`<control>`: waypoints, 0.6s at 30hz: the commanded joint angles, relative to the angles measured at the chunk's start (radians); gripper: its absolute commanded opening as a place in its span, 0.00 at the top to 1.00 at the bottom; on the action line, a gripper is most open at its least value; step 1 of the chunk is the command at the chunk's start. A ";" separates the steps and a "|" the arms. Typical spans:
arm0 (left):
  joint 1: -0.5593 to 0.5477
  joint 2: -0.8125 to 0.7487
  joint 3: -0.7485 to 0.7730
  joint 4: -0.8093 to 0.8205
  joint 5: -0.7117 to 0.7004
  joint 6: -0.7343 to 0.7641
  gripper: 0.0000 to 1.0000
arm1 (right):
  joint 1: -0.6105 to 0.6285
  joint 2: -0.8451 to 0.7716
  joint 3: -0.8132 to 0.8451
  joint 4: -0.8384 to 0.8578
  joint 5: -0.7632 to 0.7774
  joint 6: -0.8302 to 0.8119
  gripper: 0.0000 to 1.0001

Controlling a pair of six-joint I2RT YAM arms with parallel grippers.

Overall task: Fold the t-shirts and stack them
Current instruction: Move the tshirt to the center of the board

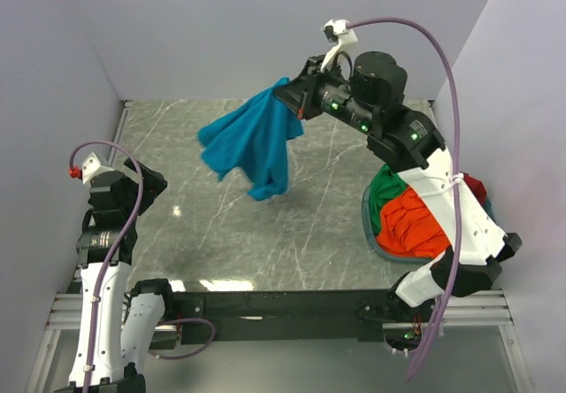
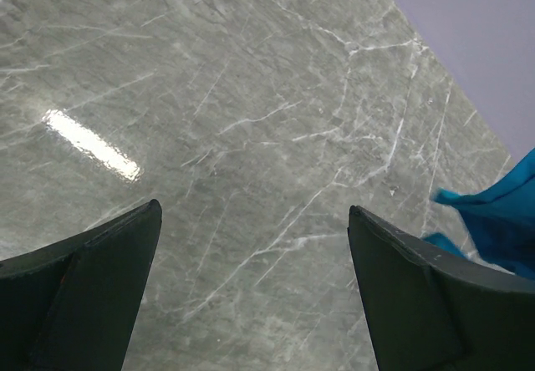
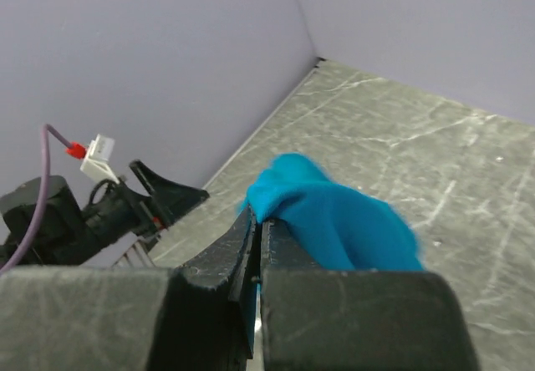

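My right gripper (image 1: 290, 97) is shut on the teal-blue t-shirt (image 1: 252, 142) and holds it up in the air over the far middle of the table; the cloth hangs down bunched. In the right wrist view the shirt (image 3: 334, 221) drapes over my closed gripper (image 3: 256, 221). Orange-red (image 1: 416, 220), green (image 1: 386, 189) and dark red (image 1: 475, 187) shirts lie heaped in the basket (image 1: 376, 242) at the right. My left gripper (image 1: 146, 185) is open and empty at the left, well above the table (image 2: 251, 212); a corner of the blue shirt (image 2: 501, 221) shows at its right.
The grey marble table (image 1: 230, 242) is walled by lilac panels on the left, back and right. The basket stands at the right edge under my right arm. A metal rail (image 1: 265, 304) runs along the near edge.
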 commanded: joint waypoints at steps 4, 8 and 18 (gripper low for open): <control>0.008 -0.008 0.009 0.002 -0.051 -0.004 0.01 | 0.009 -0.028 -0.198 0.158 0.105 0.091 1.00; 0.006 0.000 0.011 -0.009 -0.048 -0.017 0.00 | -0.020 -0.042 -0.403 0.122 0.256 0.177 0.99; 0.006 0.043 -0.047 -0.046 0.055 -0.110 0.01 | -0.189 0.022 -0.606 -0.027 0.367 0.177 0.14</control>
